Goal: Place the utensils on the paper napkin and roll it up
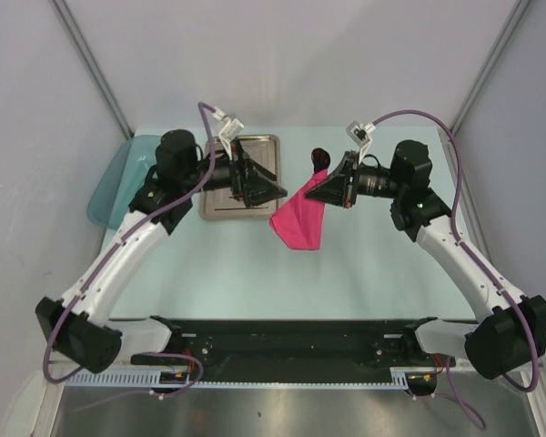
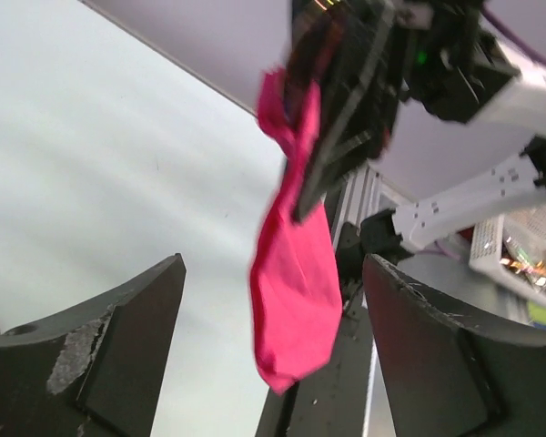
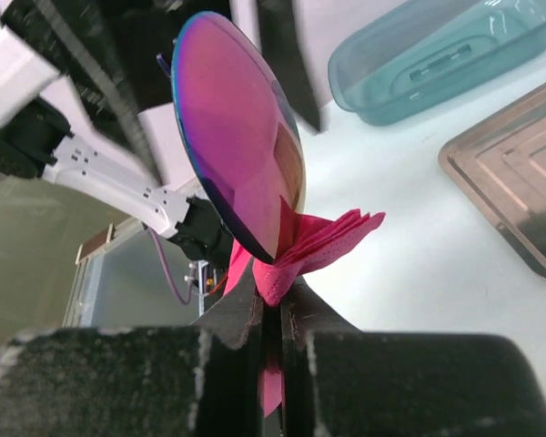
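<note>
My right gripper (image 1: 320, 189) is shut on a folded edge of the magenta-pink paper napkin (image 1: 298, 220), which hangs crumpled in the air over the table's middle. In the right wrist view the napkin (image 3: 332, 238) is pinched between the fingertips (image 3: 246, 314). The spoon's shiny red-purple bowl (image 3: 241, 146) stands right against it, reaching down to the jaws, and also shows in the top view (image 1: 320, 157); its handle is hidden. My left gripper (image 1: 264, 182) hovers open and empty over the steel tray, facing the napkin (image 2: 296, 273). The purple fork is not visible.
The rectangular steel tray (image 1: 214, 202) lies at the back centre-left, partly under my left gripper, and shows in the right wrist view (image 3: 519, 173). A teal translucent dish (image 1: 109, 191) sits at the far left edge and also shows in that view (image 3: 437, 55).
</note>
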Available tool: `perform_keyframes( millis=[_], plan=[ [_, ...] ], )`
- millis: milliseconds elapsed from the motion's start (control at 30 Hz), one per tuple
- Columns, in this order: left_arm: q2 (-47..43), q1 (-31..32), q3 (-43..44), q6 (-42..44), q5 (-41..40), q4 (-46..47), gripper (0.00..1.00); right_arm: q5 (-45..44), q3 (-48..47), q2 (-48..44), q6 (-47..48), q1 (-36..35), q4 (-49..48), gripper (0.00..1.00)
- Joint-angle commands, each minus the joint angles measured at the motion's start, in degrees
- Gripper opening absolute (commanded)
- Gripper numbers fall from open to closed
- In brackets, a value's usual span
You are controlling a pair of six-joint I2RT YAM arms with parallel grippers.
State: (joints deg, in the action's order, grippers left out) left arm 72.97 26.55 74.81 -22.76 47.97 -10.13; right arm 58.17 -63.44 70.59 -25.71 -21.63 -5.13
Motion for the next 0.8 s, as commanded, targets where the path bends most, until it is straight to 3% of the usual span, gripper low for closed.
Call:
perform_keyframes(
  millis=[0,267,433,533,567,667,767],
  plan=[
    [-8.2,0.3,-4.1,9.5,2.4,-6.0,0.87,-0.5,-1.0,-2.5,-5.7,0.0,-7.3,0.00],
    [-12.6,0.5,-11.3,8.5,-3.0,-5.9,0.86,0.5,-0.2,-3.3,-14.9,-1.3,-17.7,0.00],
    [-11.6,0.5,-11.8,4.1,1.9,-1.9,0.83,0.0,-1.1,-4.0,-13.1,-3.9,-16.1,0.00],
    [-11.0,0.4,-13.3,-1.8,6.6,3.3,0.58,0.0,-1.3,-4.1,-12.4,-5.4,-16.1,0.00],
    [-11.1,0.3,-13.8,-2.9,7.1,4.4,0.34,-0.1,-1.4,-4.2,-12.3,-5.6,-16.2,0.00],
    [-10.3,-0.1,-16.4,-6.1,8.0,9.4,0.02,-0.3,-1.4,-4.8,-13.3,-6.1,-17.5,0.00],
    [-8.5,-0.1,-17.4,-8.3,8.1,12.9,0.00,-0.4,-1.9,-4.8,-14.4,-6.7,-18.1,0.00]
  ],
)
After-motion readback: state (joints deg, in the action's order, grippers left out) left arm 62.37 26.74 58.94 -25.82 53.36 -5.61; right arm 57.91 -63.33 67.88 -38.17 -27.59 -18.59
